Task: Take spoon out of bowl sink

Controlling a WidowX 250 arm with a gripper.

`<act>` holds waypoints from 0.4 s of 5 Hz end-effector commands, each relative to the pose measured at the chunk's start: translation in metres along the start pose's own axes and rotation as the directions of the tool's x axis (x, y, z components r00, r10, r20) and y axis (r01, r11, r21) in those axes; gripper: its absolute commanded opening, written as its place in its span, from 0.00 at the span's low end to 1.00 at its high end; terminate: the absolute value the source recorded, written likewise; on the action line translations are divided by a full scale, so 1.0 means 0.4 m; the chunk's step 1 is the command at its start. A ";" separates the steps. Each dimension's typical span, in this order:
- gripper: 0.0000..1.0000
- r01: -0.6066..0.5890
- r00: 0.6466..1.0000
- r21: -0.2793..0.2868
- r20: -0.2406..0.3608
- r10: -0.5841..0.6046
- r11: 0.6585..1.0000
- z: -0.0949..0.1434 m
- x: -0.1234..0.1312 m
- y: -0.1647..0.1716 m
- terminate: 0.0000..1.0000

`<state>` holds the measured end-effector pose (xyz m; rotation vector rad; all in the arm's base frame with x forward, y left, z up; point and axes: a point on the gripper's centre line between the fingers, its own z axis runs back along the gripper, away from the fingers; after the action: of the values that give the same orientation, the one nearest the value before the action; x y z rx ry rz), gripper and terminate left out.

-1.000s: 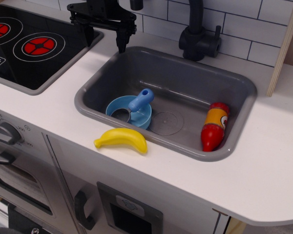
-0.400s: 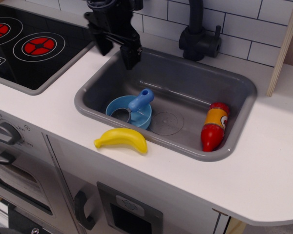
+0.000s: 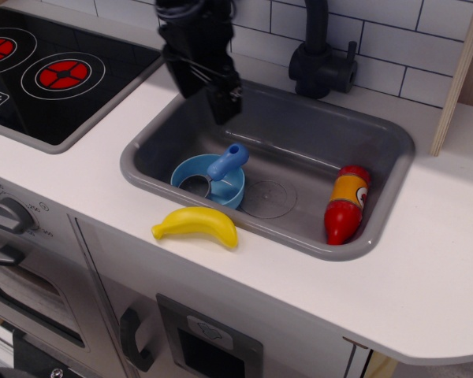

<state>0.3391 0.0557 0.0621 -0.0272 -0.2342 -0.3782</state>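
Spoon (image 3: 219,169) rests in bowl (image 3: 199,172) at sink's (image 3: 299,142) front-left; grey cup down in bowl, blue handle angled up toward back-right. End effector (image 3: 203,88) hovers above and behind it, near back rim, fingers apart, holding nothing. Required approach: downward, toward front.

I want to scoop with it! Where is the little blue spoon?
The spoon is in the light-blue bowl, at the left end of the grey sink. Its blue handle sticks up over the bowl's rim, and the yellow banana lies just in front.
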 end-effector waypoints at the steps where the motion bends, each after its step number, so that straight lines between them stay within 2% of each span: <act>1: 1.00 0.002 1.000 0.067 0.022 -0.003 0.998 -0.046 0.012 -0.039 0.00; 2: 1.00 0.009 1.000 0.081 0.005 -0.009 0.997 -0.073 0.001 -0.053 0.00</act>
<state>0.3363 0.0316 0.0236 0.0473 -0.2245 -0.3781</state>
